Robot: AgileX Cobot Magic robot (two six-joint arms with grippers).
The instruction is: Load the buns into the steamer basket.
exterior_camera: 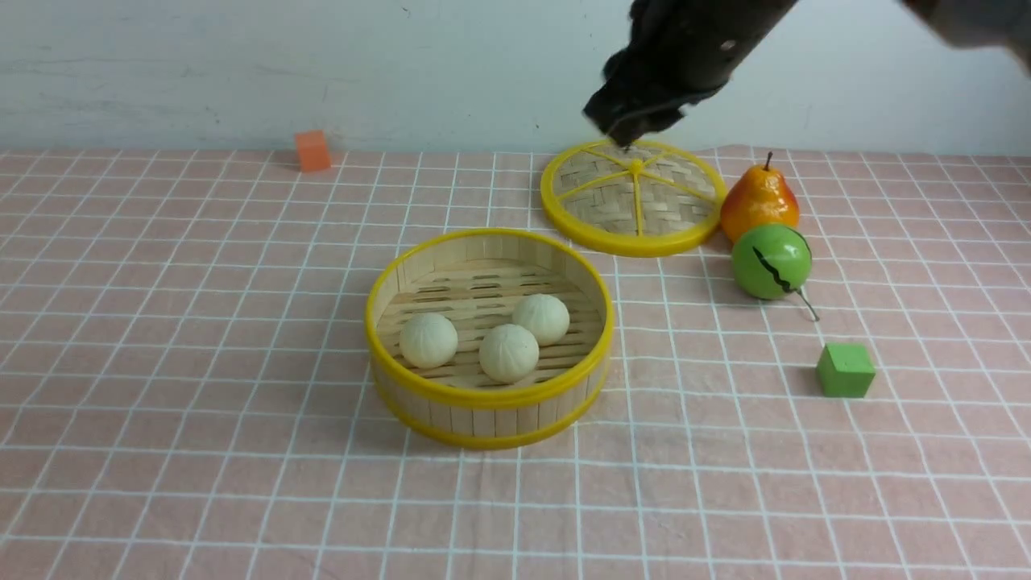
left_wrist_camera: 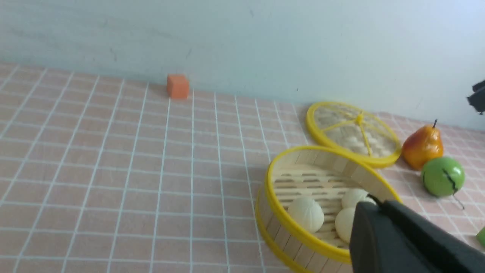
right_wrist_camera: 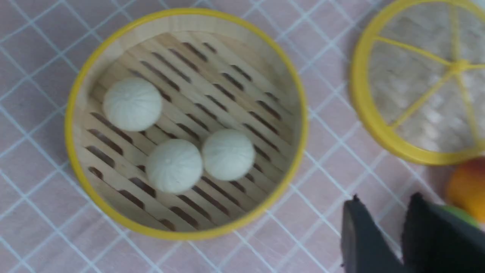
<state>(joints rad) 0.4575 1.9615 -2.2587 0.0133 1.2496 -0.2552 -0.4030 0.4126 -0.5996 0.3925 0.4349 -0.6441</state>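
Three cream-white buns (exterior_camera: 428,340) (exterior_camera: 509,352) (exterior_camera: 541,319) lie on the slatted floor of the steamer basket (exterior_camera: 483,399) at the table's middle. The right wrist view shows them from above (right_wrist_camera: 132,104) (right_wrist_camera: 173,165) (right_wrist_camera: 228,153) inside the basket (right_wrist_camera: 182,235). My right gripper (exterior_camera: 628,129) hangs high above the far side, over the lid. Its jaws (right_wrist_camera: 385,201) stand apart and hold nothing. My left gripper (left_wrist_camera: 373,203) is out of the front view. In its wrist view its fingers lie together, empty, near the basket (left_wrist_camera: 288,223), partly hiding two buns (left_wrist_camera: 354,197) (left_wrist_camera: 343,223).
A flat woven lid (exterior_camera: 633,197) with yellow spokes lies behind the basket to the right. A pear (exterior_camera: 759,201) and a green ball (exterior_camera: 771,262) sit beside it. A green cube (exterior_camera: 845,370) is at the right and an orange cube (exterior_camera: 312,151) by the back wall.
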